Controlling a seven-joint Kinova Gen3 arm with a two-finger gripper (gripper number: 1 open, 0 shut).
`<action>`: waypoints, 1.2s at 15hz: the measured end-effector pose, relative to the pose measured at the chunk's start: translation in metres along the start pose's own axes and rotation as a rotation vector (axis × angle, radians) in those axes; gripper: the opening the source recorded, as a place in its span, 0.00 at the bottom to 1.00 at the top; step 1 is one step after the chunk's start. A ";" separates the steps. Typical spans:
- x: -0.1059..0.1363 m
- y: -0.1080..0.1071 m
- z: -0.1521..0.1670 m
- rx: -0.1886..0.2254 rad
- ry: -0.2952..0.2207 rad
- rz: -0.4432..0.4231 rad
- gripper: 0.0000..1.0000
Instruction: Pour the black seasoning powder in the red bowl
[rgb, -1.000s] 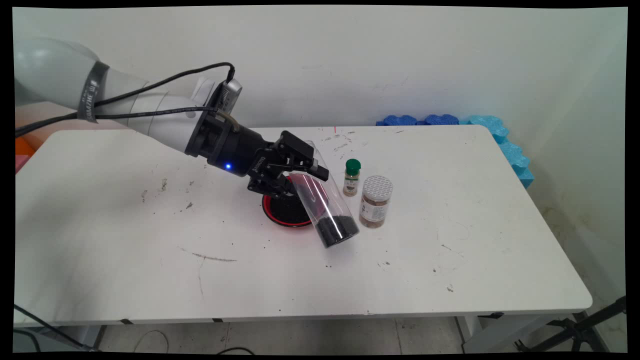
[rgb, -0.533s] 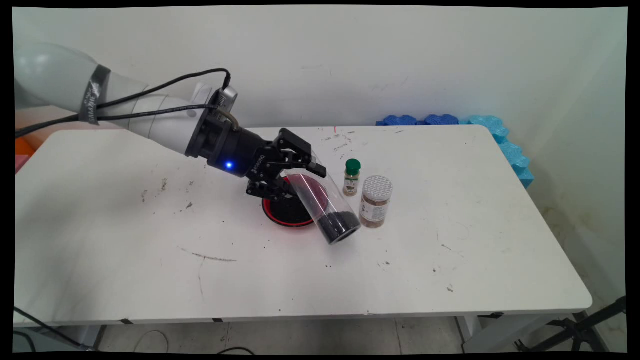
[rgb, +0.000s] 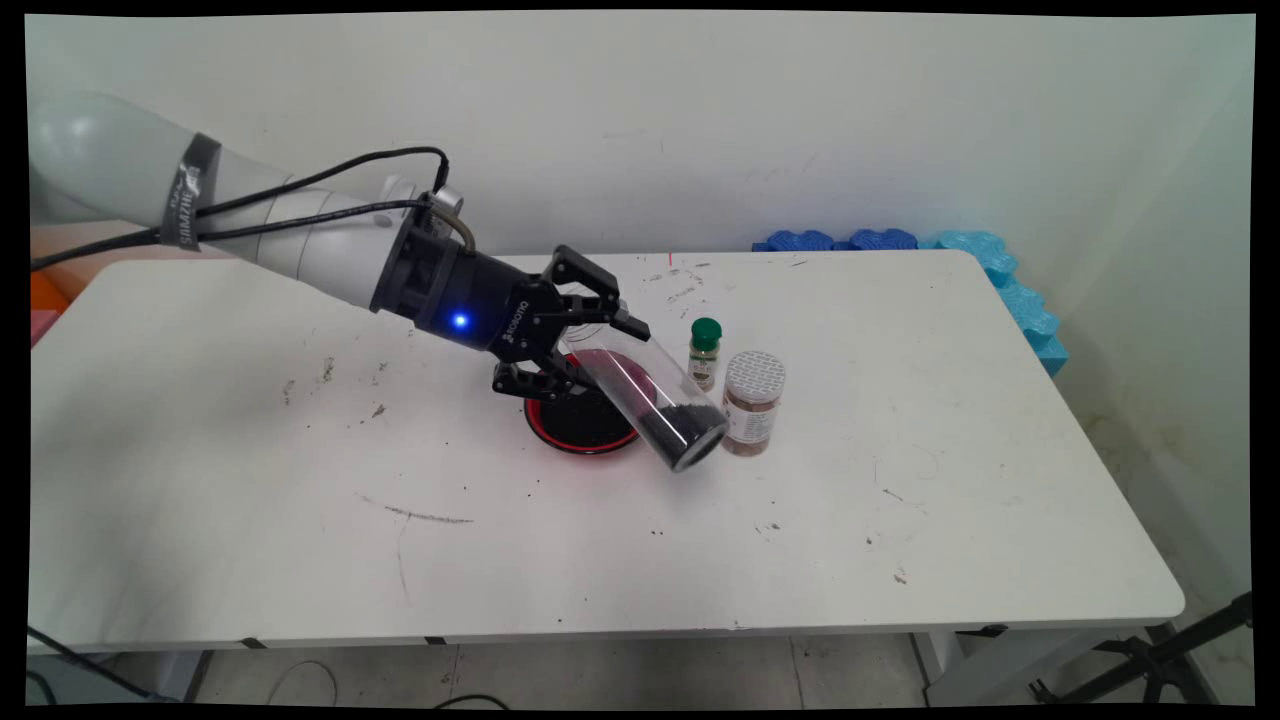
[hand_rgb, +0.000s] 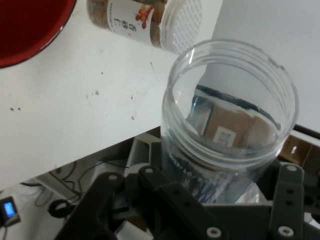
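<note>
Claw: gripper (rgb: 585, 335) is clamped round one clear plastic jar (rgb: 655, 400), grabbing it near the open end, fingers on either side.
Jar position: tilted way over, sticking out from the claw toward the right and down, closed bottom lower right, held up off the table (rgb: 900, 480).
Jar contents: dark grains piled up at the closed bottom in the main view.
Hand view: looks straight along the jar to its round rim (hand_rgb: 230, 100).
Below the claw: one red bowl (rgb: 580, 425) with dark stuff in it, partly behind the jar.
Spice jars: two, both upright just right of the jar bottom; a small green-capped one (rgb: 704, 352) and a wider one with a white perforated lid (rgb: 752, 402).
Behind: blue foam (rgb: 1000, 280) along the table's far right corner.
</note>
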 end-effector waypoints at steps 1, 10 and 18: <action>0.000 -0.001 0.000 -0.004 0.000 -0.024 0.00; -0.002 -0.002 0.000 -0.051 -0.010 -0.234 0.00; -0.003 -0.003 -0.001 -0.089 -0.018 -0.395 0.00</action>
